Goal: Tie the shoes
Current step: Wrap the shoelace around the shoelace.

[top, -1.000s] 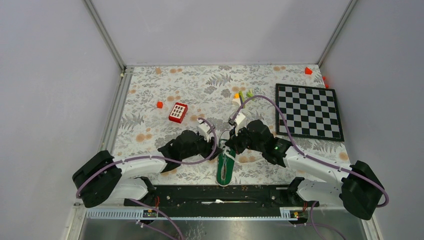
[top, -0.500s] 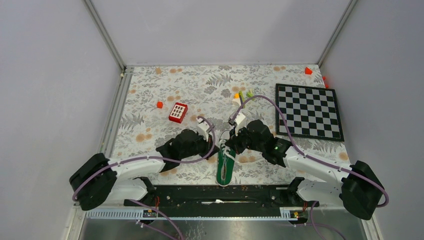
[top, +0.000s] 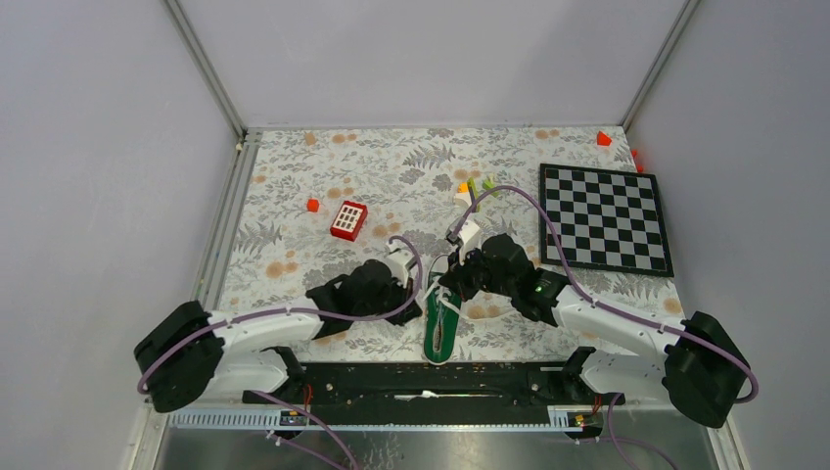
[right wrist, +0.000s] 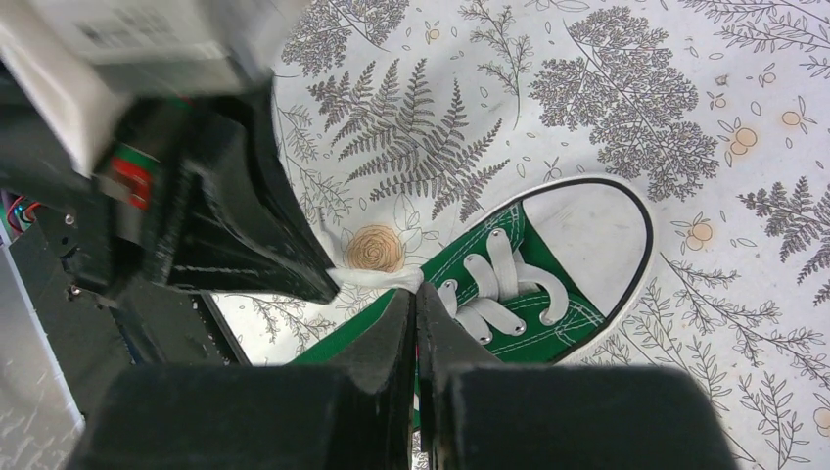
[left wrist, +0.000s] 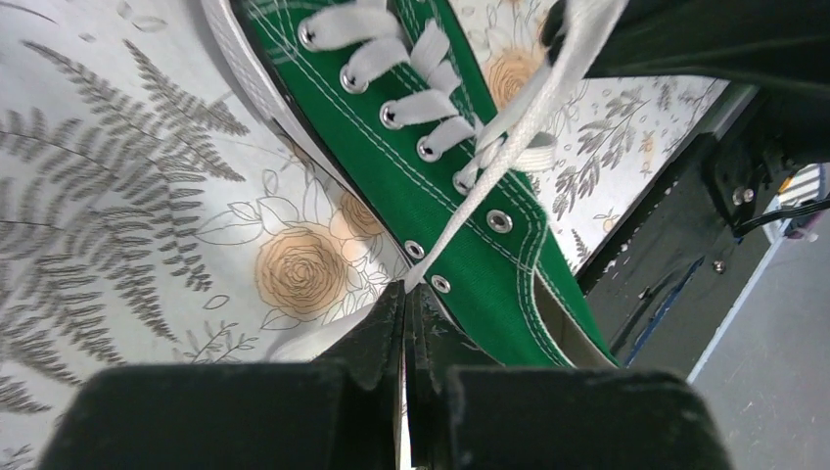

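The sneaker (top: 441, 328) lies at lower centre of the table (top: 294, 245), heel toward the bottom edge. The left gripper (left wrist: 404, 289) sits just left of it and the right gripper (right wrist: 414, 294) above its upper end, a lace (left wrist: 509, 127) stretched between their pinched tips. The keypad block (top: 348, 220) lies up and left, a small cube (top: 312, 205) beyond it. The chessboard (top: 604, 217) lies at right.

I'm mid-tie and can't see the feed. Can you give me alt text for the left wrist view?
The left gripper, shut, pinches the end of a white lace that runs straight up to the right gripper; beneath lies the green canvas sneaker on a fern-print tablecloth.
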`<state>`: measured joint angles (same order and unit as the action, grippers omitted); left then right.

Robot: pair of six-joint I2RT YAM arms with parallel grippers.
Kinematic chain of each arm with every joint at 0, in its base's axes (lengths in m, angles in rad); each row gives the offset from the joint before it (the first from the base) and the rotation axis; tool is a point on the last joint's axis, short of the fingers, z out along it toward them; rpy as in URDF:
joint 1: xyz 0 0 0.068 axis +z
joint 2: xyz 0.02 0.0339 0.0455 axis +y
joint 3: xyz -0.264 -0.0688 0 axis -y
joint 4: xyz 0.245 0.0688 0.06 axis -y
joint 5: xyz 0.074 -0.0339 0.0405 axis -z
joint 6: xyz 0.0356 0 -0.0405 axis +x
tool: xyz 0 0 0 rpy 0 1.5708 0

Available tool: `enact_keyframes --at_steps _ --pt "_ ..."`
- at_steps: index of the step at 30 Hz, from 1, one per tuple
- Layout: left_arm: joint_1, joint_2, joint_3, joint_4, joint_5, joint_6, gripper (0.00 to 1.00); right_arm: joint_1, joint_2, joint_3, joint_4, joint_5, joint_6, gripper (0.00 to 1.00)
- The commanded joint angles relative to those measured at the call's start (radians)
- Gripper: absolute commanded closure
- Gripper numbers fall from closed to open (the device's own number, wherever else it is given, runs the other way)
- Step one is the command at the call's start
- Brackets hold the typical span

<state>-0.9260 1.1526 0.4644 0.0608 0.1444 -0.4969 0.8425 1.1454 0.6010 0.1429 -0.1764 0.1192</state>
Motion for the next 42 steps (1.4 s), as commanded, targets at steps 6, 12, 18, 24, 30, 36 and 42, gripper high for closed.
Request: enact_keyframes --at_steps 6,12,18,24,30,36,42 --pt "-0.036 0.151 0.095 0.183 0.050 -0.009 1.00 -0.004 -0.025 0.005 0.034 0.009 0.006 1.00" --pt "-0.038 0.095 0.075 0.180 0.028 0.035 0.99 -0.004 -0.038 -0.008 0.044 0.004 0.005 1.00" --pt "-0.037 0.041 0.056 0.166 0.016 0.083 0.90 -0.003 -0.029 -0.024 0.077 -0.013 0.008 1.00" --pt "-0.038 -0.026 0.049 0.103 -0.015 0.121 0.63 -0.003 -0.028 -0.023 0.082 -0.016 0.010 1.00" --pt "-0.038 -0.147 0.012 0.078 -0.076 0.157 0.23 -0.003 -0.024 -0.021 0.089 -0.023 0.015 1.00" --pt "-0.036 -0.283 -0.057 0.234 -0.245 0.122 0.49 -0.003 -0.033 -0.022 0.081 -0.020 0.014 1.00" --pt "-0.036 -0.224 -0.001 0.289 -0.259 0.075 0.54 -0.003 -0.027 -0.017 0.081 -0.027 0.015 1.00"
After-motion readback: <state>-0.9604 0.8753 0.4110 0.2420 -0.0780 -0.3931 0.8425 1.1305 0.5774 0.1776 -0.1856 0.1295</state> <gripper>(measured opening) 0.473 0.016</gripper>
